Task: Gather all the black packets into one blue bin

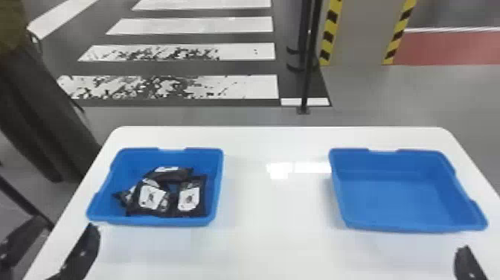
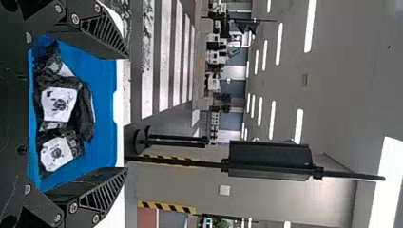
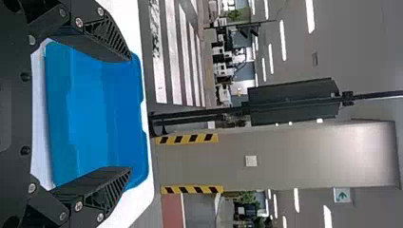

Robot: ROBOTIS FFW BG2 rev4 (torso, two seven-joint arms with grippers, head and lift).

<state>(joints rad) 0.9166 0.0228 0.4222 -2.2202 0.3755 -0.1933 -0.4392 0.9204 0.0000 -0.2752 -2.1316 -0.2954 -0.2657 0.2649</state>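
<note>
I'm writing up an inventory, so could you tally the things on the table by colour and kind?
Black packets: at least 4, overlapping in the left bin, so one more could be hidden
Blue bins: 2, the left bin and the right bin
Total: at least 6

Seemingly overlapping packets (image 1: 152, 199) lie in the left bin (image 1: 132, 162).
</note>
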